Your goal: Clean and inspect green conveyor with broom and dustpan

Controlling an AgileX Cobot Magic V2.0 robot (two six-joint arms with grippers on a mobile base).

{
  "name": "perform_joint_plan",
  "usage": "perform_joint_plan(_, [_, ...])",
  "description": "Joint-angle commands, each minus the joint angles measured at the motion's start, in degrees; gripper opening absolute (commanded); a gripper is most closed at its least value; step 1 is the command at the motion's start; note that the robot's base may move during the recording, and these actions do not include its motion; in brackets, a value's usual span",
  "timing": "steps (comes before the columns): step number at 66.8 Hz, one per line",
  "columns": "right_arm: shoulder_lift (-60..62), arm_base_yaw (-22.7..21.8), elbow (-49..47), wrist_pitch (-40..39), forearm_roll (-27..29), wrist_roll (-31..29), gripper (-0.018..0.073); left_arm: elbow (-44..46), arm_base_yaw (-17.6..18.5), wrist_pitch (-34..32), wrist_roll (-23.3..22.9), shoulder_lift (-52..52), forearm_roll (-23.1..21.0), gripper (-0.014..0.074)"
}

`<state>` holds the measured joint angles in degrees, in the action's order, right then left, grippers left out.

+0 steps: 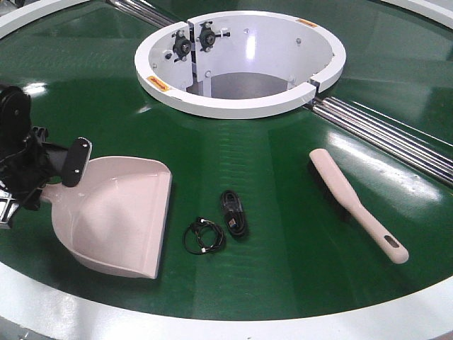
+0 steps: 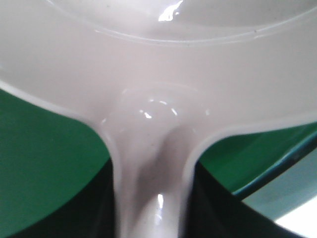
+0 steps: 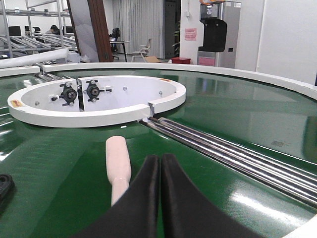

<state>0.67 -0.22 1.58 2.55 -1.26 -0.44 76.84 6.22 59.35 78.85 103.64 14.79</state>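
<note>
The pale pink dustpan [image 1: 120, 219] lies on the green conveyor [image 1: 283, 177] at the left, mouth toward the right. My left gripper [image 1: 60, 177] is at its rear. In the left wrist view the dark fingers [image 2: 223, 218] press both sides of the dustpan [image 2: 158, 74] handle, so the left gripper [image 2: 153, 213] is shut on it. The broom [image 1: 354, 202] lies flat at the right, handle toward the front. In the right wrist view my right gripper [image 3: 160, 166] is shut and empty, just right of the broom [image 3: 118, 163], above the green conveyor [image 3: 237, 114].
A black cable bundle [image 1: 234, 212] and a thin coiled wire [image 1: 204, 236] lie between dustpan and broom. The white central hub [image 1: 241, 57] rises behind them. Metal rollers [image 1: 382, 131] run back right. The white outer rim [image 1: 212, 319] borders the front.
</note>
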Motion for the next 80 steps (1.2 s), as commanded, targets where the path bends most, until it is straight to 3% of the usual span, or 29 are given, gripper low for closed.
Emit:
perform_joint_plan(1, [0.65,-0.34,0.21,-3.97,-0.23,-0.21,-0.0008,1.59,0.38,0.52,-0.3,-3.3,0.07,-0.0007])
perform_joint_plan(28, [0.65,-0.34,0.21,-3.97,-0.23,-0.21,-0.0008,1.59,4.81,1.31,-2.11,-1.9,0.68,-0.0007])
perform_joint_plan(43, [0.65,-0.34,0.21,-3.97,-0.23,-0.21,-0.0008,1.59,4.86,2.9,-8.13,-0.63,4.92,-0.0007])
perform_joint_plan(80, [0.65,-0.34,0.21,-3.97,-0.23,-0.21,-0.0008,1.59,4.86,0.27,-8.28,-0.63,4.86,-0.0006])
